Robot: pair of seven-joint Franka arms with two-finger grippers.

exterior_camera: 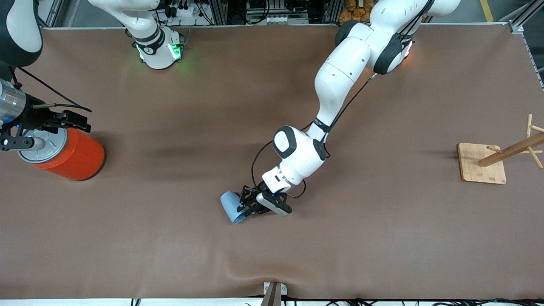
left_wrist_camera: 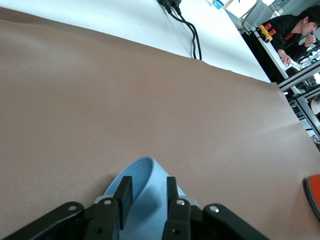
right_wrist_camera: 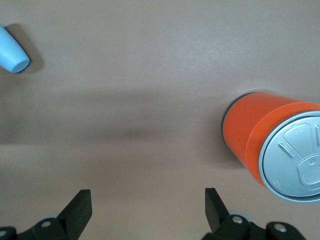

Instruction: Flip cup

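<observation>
From the front, the cup (exterior_camera: 232, 207) lies on its side near the middle of the bench (exterior_camera: 382, 238), its long axis roughly level with the bench top. The left gripper (exterior_camera: 245, 207) is low at one end of it, the cup stretching away toward the right arm's end of the bench. The left arm is far nearer to the cup than the right. The right gripper (exterior_camera: 10, 142) waits over the orange can (exterior_camera: 70, 155), well apart from the cup.

In the left wrist view, the left gripper (left_wrist_camera: 146, 192) is partly open at the cup's (left_wrist_camera: 145, 192) rim: one finger sits inside the open mouth, the other beside the outer wall, not yet pinching that wall.

In the right wrist view, the right gripper (right_wrist_camera: 147, 205) is spread wide and holds nothing; the can (right_wrist_camera: 272, 145) stands below it, and the cup (right_wrist_camera: 12, 52) lies far off.
</observation>
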